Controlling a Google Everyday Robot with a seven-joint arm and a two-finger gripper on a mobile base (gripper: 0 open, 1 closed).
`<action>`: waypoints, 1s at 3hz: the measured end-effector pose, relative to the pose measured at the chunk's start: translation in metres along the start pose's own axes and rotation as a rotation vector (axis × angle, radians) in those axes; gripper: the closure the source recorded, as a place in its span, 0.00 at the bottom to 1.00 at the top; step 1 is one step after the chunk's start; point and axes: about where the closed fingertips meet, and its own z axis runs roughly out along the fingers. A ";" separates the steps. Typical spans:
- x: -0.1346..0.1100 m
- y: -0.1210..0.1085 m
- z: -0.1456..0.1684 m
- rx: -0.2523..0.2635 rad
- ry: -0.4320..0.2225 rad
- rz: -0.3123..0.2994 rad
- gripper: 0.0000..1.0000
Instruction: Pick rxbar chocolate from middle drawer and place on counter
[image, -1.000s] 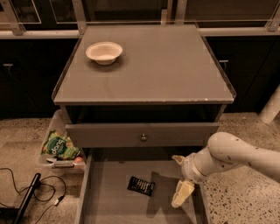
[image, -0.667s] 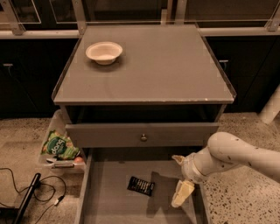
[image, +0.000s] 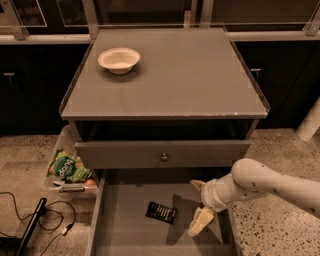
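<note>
The rxbar chocolate (image: 161, 212), a flat black bar with pale lettering, lies on the floor of the open middle drawer (image: 125, 227), near its middle. My gripper (image: 199, 204) is above the drawer, just right of the bar and apart from it. Its pale fingers (image: 201, 221) are spread open and hold nothing. The white arm reaches in from the right. The counter (image: 190, 75) is the grey cabinet top above.
A white bowl (image: 119, 60) stands on the counter's back left. The drawer front with a brass knob (image: 163, 156) juts out above the open drawer. A clear bin with a green snack bag (image: 67, 167) sits left of the cabinet. Cables (image: 45, 220) lie on the floor.
</note>
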 end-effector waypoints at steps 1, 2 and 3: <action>0.005 -0.011 0.027 0.002 -0.079 0.011 0.00; 0.010 -0.015 0.049 0.024 -0.126 -0.003 0.00; 0.023 -0.016 0.088 0.036 -0.124 -0.014 0.00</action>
